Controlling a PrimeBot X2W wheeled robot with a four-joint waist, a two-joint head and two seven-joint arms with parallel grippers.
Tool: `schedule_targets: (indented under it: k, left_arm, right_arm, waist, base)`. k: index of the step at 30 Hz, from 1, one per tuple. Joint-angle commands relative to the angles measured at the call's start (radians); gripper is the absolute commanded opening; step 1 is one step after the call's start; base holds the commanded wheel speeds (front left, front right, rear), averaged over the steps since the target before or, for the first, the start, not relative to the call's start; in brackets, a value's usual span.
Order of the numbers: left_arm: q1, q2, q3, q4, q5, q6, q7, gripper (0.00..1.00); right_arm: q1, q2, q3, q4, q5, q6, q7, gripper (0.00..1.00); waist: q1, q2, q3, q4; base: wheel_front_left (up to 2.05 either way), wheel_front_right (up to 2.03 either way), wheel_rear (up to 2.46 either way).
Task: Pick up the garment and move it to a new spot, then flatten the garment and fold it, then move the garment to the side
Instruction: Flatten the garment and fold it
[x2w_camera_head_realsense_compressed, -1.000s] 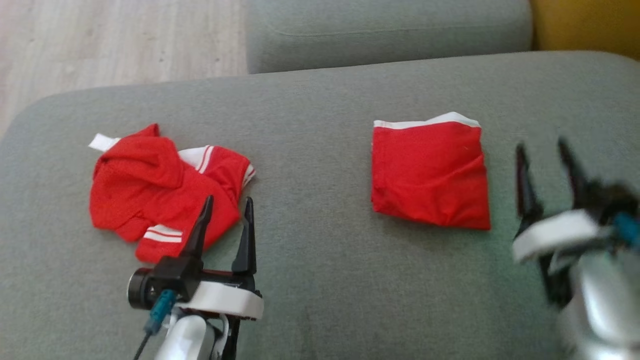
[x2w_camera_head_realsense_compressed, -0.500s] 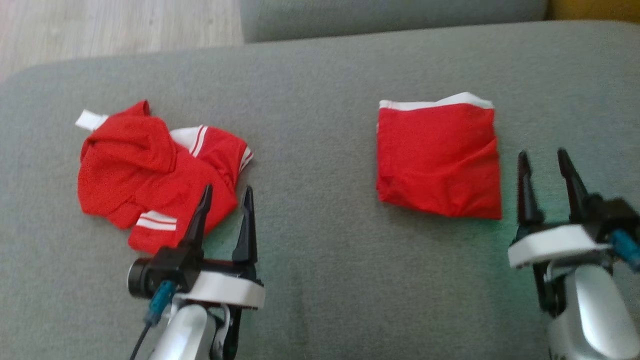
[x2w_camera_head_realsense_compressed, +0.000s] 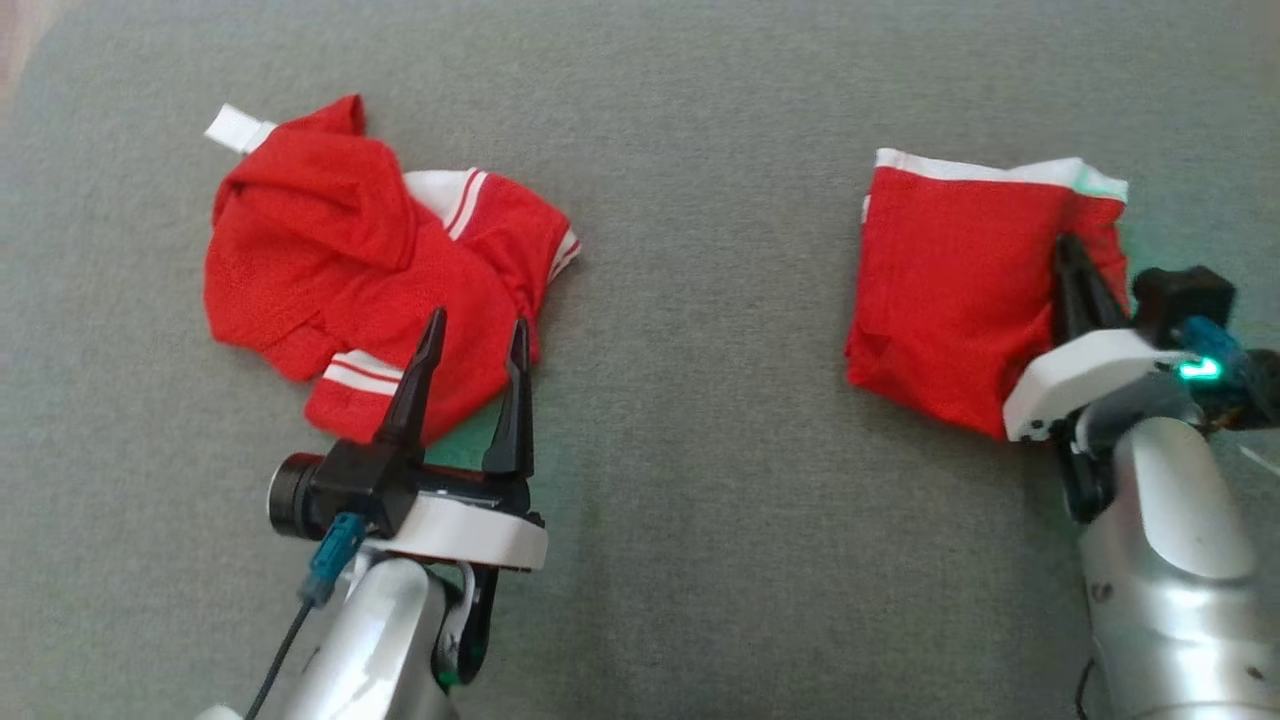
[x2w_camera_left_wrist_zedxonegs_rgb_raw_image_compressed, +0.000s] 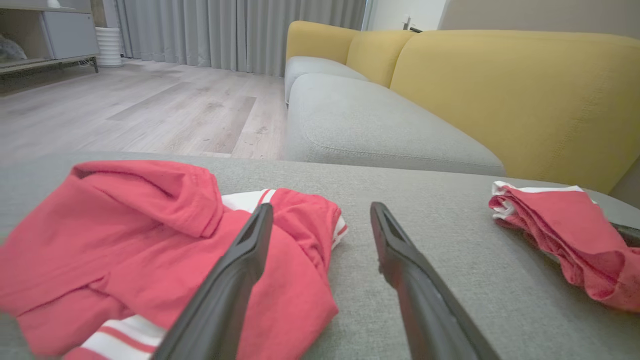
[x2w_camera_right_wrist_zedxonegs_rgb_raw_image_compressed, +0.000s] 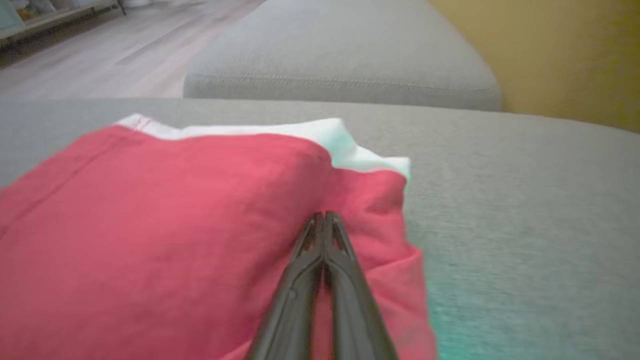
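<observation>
My right gripper (x2w_camera_head_realsense_compressed: 1068, 242) has its two fingers pressed together, tips sunk into a pucker of cloth near the right edge of the folded garment (x2w_camera_head_realsense_compressed: 950, 280), just under its white hem. Whether that is a press on the top layer or a grip on the cloth, I cannot tell. The folded garment lies on the right part of the grey cushion (x2w_camera_head_realsense_compressed: 700, 500). Its near-right corner sits under my wrist, so I judge the job is at the move-to-the-side step. My left gripper (x2w_camera_head_realsense_compressed: 478, 318) has its fingers apart with nothing between them, tips over the near edge of the crumpled garment (x2w_camera_head_realsense_compressed: 330, 250), which sits in a heap on the left of the same cushion, well apart from the folded one. My main worry is the contact itself: if I drag with only the upper layer pushed along, the fold will peel open and the lower layers will trail or stay behind, undoing the folding. A drag across this rough weave could also roll the underside and skew the square. I cannot tell from the right wrist view how many layers, if any, are between the fingers. On the left, any careless drift forward would nudge the crumpled garment and bunch it further.
</observation>
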Motion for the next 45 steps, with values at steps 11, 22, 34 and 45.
schedule_targets:
  k: [11,22,34,45]
  left_arm:
    - [-0.036,0.005,0.007,-0.014,-0.013,0.014,-0.010,1.00]
    - [-0.031,0.005,-0.003,-0.018,-0.023,0.020,-0.010,1.00]
    - [-0.025,0.005,0.001,-0.017,-0.024,0.020,-0.010,1.00]
    - [-0.004,0.005,0.006,-0.015,-0.027,0.023,-0.010,1.00]
  right_arm:
    - [-0.176,0.000,-0.026,0.181,-0.165,-0.002,-0.105,0.00]
    - [-0.195,0.000,0.078,0.274,-0.084,-0.002,-0.132,0.00]
    - [-0.213,0.000,0.240,0.303,0.024,-0.002,-0.148,0.00]
    - [-0.181,0.000,0.373,0.322,0.136,-0.002,-0.149,0.00]
  waist:
    - [-0.0002,0.0000,-0.007,0.024]
    - [-0.0002,0.0000,-0.006,0.031]
    - [-0.0002,0.0000,-0.026,0.043]
    - [-0.0002,0.0000,-0.065,0.025]
  base:
    - [0.00,0.00,0.00]
    - [0.00,0.00,0.00]
    - [0.00,0.00,0.00]
    - [0.00,0.00,0.00]
